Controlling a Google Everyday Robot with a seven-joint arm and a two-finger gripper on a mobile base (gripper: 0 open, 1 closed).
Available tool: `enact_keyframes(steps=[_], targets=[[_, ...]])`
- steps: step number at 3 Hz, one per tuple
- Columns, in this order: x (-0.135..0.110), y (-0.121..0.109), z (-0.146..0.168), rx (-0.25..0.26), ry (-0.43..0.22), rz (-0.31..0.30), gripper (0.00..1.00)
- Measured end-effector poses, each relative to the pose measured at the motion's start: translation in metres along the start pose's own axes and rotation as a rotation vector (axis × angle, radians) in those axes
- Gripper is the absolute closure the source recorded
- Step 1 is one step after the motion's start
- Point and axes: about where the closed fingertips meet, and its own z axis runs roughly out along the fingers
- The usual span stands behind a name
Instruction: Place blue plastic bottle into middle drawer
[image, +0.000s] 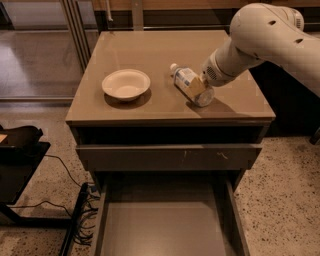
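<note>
The blue plastic bottle (186, 80) lies tilted on the cabinet top (150, 50), with its white cap pointing up and to the left. My gripper (198, 90) comes in from the right on the white arm (260, 40) and is closing on the bottle's lower body, with a tan finger (195, 88) across the label. The middle drawer (165, 225) is pulled open below, at the bottom of the view, and its flat grey floor is bare.
A white bowl (126, 84) sits on the cabinet top to the left of the bottle. A drawer with a scuffed front panel (170, 156) juts out slightly above the open drawer. A black stand (20, 150) and cables (75, 210) are on the floor at the left.
</note>
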Motion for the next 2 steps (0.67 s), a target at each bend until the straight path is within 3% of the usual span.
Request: enact_keyframes(steps=[1,2], targets=[[0.0000,0.0000,0.0000,0.000,0.000,0.000,0.88],[0.0000,0.0000,0.0000,0.000,0.000,0.000,1.00]])
